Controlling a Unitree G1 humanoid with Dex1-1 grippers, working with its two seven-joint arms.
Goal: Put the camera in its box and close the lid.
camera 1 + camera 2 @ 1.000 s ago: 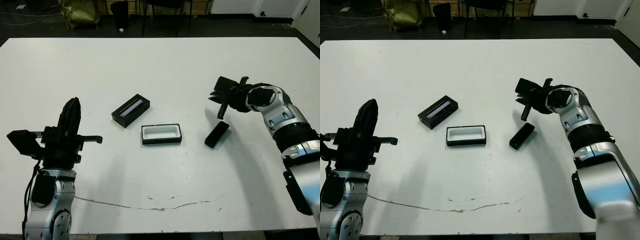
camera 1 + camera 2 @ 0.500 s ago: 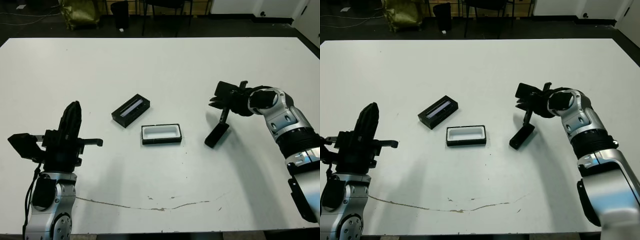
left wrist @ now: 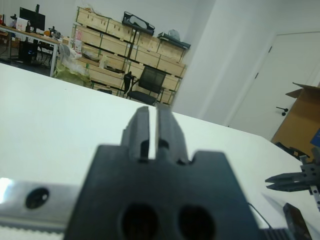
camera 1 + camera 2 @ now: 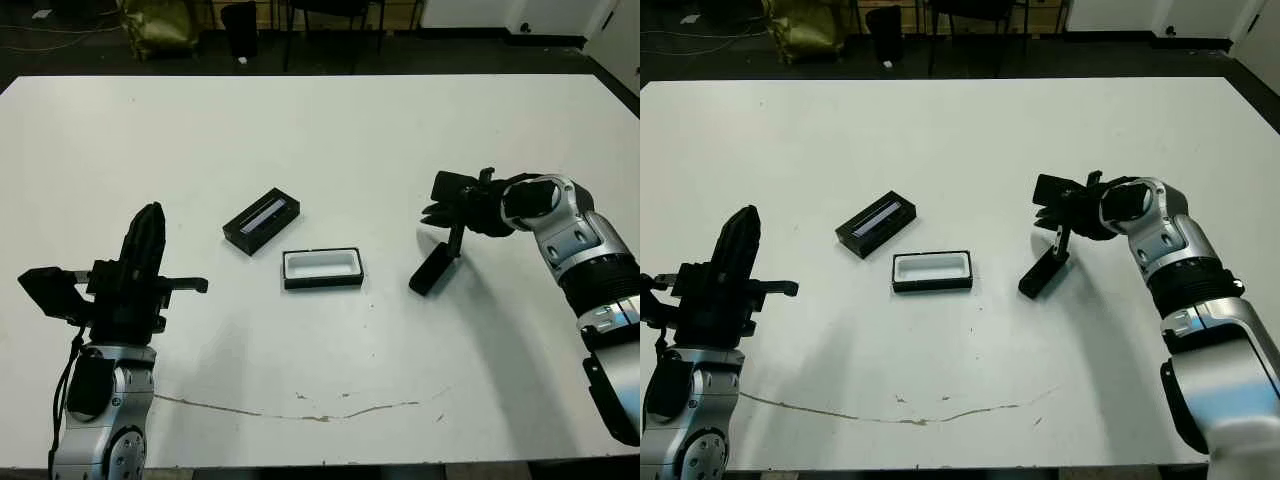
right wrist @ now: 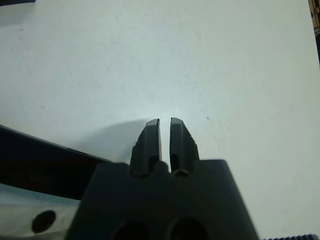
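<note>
Camera — the slim matte-black bar [image 4: 433,269] — lies on the white table [image 4: 330,130] just below the right gripper's [image 4: 456,243] tips.

That gripper's two black fingers are pressed nearly together, holding nothing; they would need to spread to take it. The white-lined black tray [image 4: 322,268] sits well off to its inner side, the stripe-topped black lid [image 4: 262,219] beyond — both untouched. The left gripper [image 3: 153,131], fingers together too, hangs idle, far off.

The right gripper [image 4: 455,238] is covering the camera's [image 4: 433,270] far end, so contact there is staying unclear. In the left wrist view, the frame edge is cutting the camera off.
</note>
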